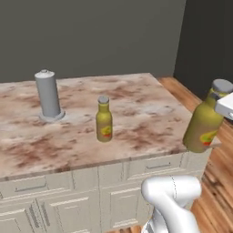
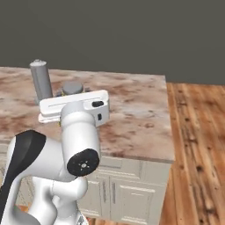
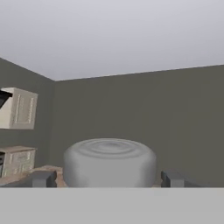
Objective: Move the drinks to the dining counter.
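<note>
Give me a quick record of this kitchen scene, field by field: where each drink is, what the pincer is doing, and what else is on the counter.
drink one: mustard-yellow bottle standing upright on the dining counter, free of the arm
drink two: second bottle held tilted near the counter's right edge, not set down
pincer: pincer with one fingertip on either side of the second bottle's grey cap
other item: grey cylinder on a round base, upright toward the counter's back left
floor: wood floor right of the counter
task status: one drink placed, one in hand
</note>
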